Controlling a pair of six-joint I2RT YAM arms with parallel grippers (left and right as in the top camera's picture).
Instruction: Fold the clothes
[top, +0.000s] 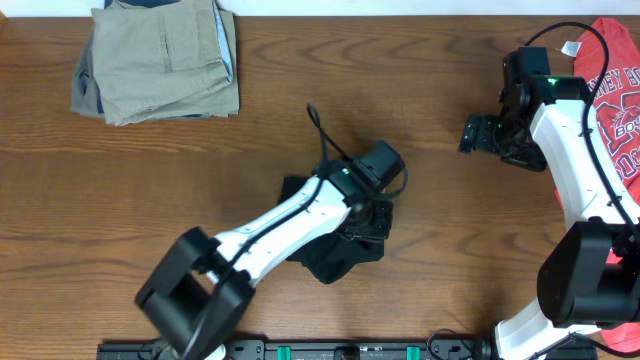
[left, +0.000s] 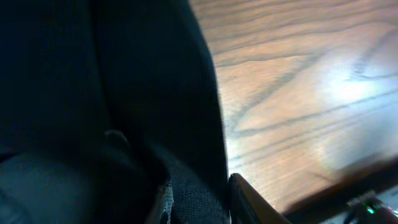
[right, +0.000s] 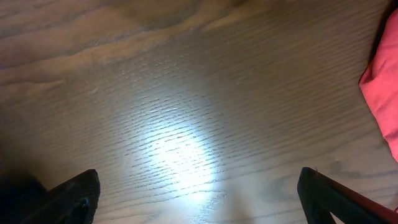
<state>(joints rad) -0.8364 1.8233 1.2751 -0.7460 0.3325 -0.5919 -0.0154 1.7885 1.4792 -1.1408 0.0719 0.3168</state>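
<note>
The black T-shirt (top: 335, 258) lies bunched in a heap at the table's middle, mostly under my left arm. My left gripper (top: 366, 215) is down on the heap's right side. In the left wrist view the black fabric (left: 93, 93) fills the left half, and a fold of it is pinched between the fingers of the left gripper (left: 199, 202). Its logo and label are hidden. My right gripper (top: 478, 133) hovers far to the right of the shirt. In the right wrist view the right gripper (right: 199, 193) is wide open and empty over bare wood.
A stack of folded clothes sits at the back left. A red T-shirt with white lettering (top: 620, 90) lies at the right edge under my right arm; it also shows in the right wrist view (right: 382, 87). The brown wooden table (top: 200, 170) lies between them.
</note>
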